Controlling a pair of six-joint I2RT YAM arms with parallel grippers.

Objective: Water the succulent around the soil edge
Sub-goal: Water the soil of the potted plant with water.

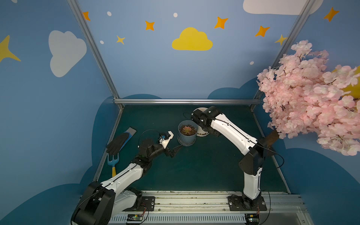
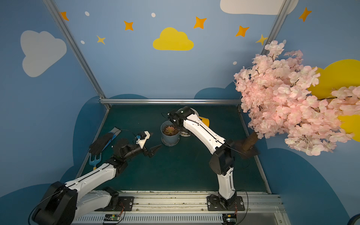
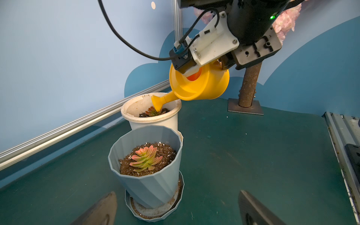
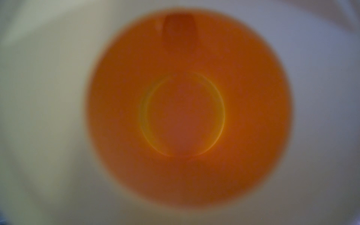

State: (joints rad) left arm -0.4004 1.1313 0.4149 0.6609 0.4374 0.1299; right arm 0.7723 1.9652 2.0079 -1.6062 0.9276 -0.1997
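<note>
The green desk [image 1: 194, 171] carries a pink tree [image 1: 311, 93] at its right edge. Near the middle, a white pot [image 3: 153, 122] stands just beside a blue pot [image 3: 152, 187]; whether they touch is unclear. The right end effector [image 3: 223, 62] is clamped on a tilted yellow can [image 3: 206, 85], whose spout head dips inside the white pot's rim, just over the succulent [image 3: 152, 112] there. The left end effector [image 1: 175, 151], fingers apart and holding nothing, sits low beside the blue pot, which holds a pink succulent [image 3: 146, 158]. A glove [image 1: 117, 143] and a fork [image 1: 113, 159] lie by the left edge.
</note>
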